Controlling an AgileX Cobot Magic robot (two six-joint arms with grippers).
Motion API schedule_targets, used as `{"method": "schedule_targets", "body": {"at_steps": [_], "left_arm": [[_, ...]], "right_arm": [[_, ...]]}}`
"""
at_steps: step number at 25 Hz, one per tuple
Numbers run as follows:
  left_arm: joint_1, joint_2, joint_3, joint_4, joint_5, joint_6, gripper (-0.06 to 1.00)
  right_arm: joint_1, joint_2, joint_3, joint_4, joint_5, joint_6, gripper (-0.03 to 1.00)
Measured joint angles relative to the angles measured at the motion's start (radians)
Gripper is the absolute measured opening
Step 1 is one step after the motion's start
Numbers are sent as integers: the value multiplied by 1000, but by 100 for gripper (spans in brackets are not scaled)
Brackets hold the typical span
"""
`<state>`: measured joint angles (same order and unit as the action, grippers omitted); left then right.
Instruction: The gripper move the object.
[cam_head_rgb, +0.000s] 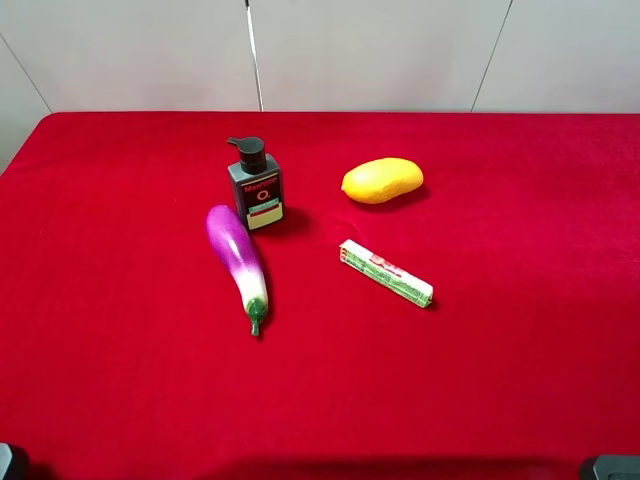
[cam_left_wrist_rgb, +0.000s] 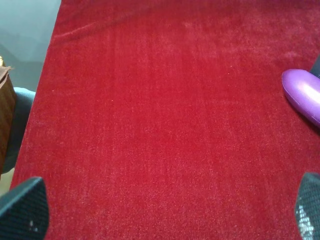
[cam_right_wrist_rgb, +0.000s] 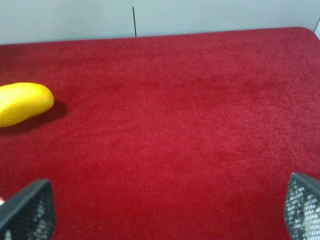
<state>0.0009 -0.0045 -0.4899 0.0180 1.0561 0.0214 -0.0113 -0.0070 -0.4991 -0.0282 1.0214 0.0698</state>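
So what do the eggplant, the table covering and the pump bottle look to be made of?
Eggplant: smooth and glossy, with highlights along the purple skin; likely plastic, though it could be real.
Table covering: matte red fabric with a soft, velvety nap.
Pump bottle: dark hard plastic, apparently, with a printed label.

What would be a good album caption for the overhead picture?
On a red cloth, an eggplant lies beside a pump bottle, with a mango and a green-and-white packet nearby.
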Motion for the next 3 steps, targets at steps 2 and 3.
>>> {"method": "schedule_targets", "body": {"at_steps": [2, 3], "left_arm": [[0, 0, 0, 0, 0, 0, 98], [0, 0, 0, 0, 0, 0, 98]], "right_arm": [[0, 0, 0, 0, 0, 0, 69], [0, 0, 0, 0, 0, 0, 69]]}}
